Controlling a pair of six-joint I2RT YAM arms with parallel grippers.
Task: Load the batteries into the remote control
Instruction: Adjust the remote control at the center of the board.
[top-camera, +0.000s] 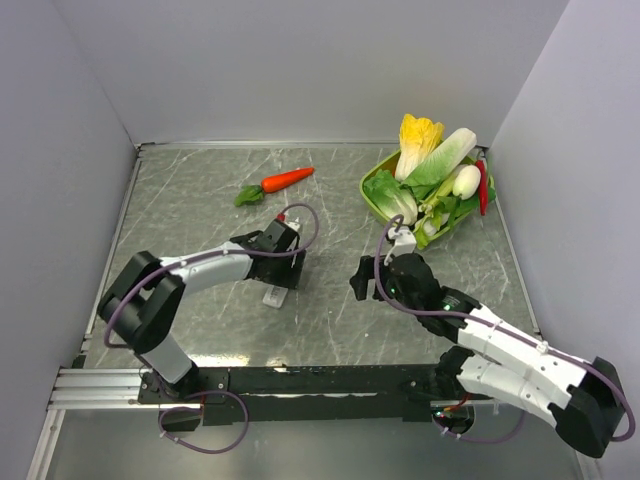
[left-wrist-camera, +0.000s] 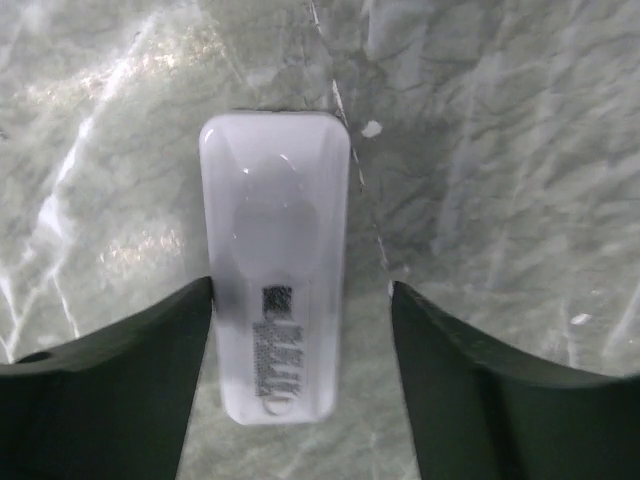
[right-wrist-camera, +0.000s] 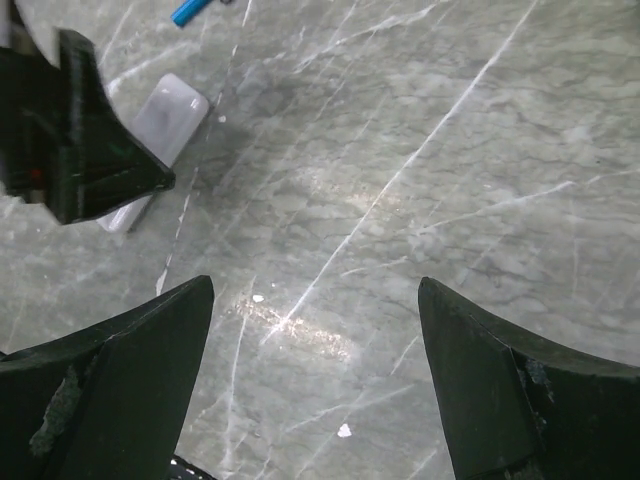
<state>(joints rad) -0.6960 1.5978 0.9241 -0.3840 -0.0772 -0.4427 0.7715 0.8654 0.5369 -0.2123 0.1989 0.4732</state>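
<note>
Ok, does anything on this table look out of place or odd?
The orange carrot lies alone on the grey marble table, outside the green tray holding the other vegetables. The flat white remote control sits squarely between the fingers of the open left gripper; nothing looks spilled or damaged.

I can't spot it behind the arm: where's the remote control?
In the top view, the remote control lies flat on the table left of centre, between the open fingers of the left gripper.
</note>
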